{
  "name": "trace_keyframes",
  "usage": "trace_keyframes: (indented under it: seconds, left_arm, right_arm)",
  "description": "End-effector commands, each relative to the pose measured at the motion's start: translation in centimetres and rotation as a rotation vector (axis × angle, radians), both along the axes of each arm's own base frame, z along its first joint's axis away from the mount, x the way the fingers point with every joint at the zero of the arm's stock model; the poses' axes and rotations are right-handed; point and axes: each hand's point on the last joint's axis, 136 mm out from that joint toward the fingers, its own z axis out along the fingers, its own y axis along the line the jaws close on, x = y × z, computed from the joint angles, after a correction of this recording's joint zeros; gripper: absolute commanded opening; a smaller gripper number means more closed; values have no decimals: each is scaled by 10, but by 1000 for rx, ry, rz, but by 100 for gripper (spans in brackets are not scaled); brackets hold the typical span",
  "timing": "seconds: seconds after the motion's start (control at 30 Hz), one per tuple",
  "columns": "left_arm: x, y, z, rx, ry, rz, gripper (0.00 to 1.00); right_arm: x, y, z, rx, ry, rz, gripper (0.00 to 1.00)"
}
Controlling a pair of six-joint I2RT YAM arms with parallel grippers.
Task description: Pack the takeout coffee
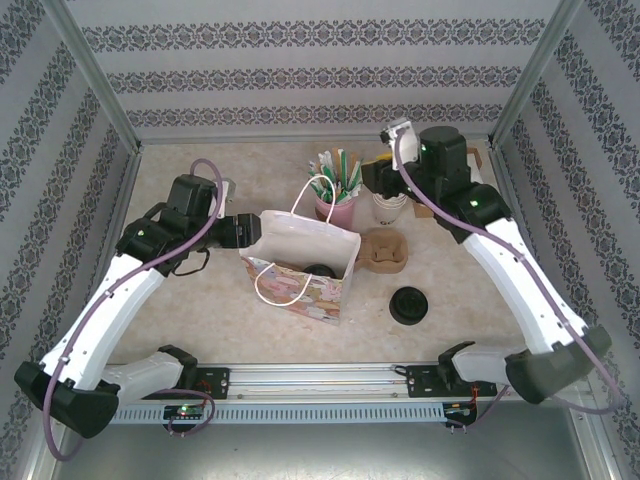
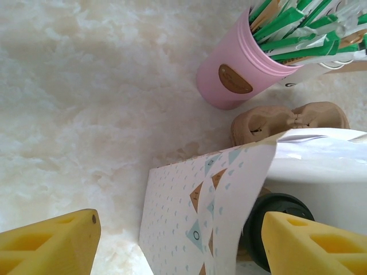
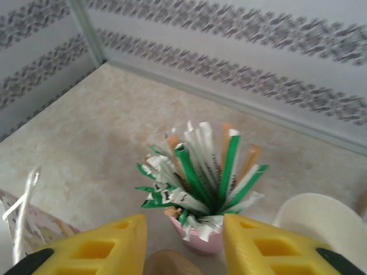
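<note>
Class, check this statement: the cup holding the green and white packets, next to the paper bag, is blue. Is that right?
Not quite. The cup holding the green and white packets, next to the paper bag, is pink, not blue. The left wrist view shows it plainly.

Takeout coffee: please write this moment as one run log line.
takeout coffee: in bag | left gripper: open, astride bag wall | right gripper: open, near pink cup

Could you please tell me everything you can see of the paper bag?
The paper bag stands upright and open mid-table, white inside, printed outside with small triangles and dots. Two white cord handles loop from its long sides. A black-lidded cup sits inside. The bag's left end lies between the left gripper's wide-open jaws; contact cannot be told.
</note>
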Motion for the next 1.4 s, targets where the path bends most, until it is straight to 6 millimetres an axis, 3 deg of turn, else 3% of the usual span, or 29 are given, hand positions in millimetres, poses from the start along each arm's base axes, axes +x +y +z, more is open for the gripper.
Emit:
trace_keyframes:
  seconds: [0.0,0.17,0.27,0.37,0.57,0.77,0.97,1.37]
  left_arm:
    - [-5,2,21,-12,-74,-8,76]
    - [-7,3,24,-22,-99,-8,76]
    - [-11,0,23,-29,-89,-33,75]
    - [-11,-1,21,-21,-78,-47,73]
    - [-15,-1,16,12,-58,-77,70]
    - [-17,-1,12,18,-51,-92,70]
    - [-17,0,11,27,-51,-94,70]
    - [-22,2,14,21,-58,-90,68]
  right_arm:
    - [-6,30,17,-10,-119,245,38]
    - [18,42,3,-39,-123,312,37]
    - [33,48,-12,-48,-78,347,31]
    - [43,54,-28,-63,-48,387,31]
    - [53,56,-53,-128,-66,467,33]
    - [63,61,-60,-69,-53,537,29]
    - [67,66,-73,-92,-81,582,34]
    - [73,77,-93,-125,-52,604,31]
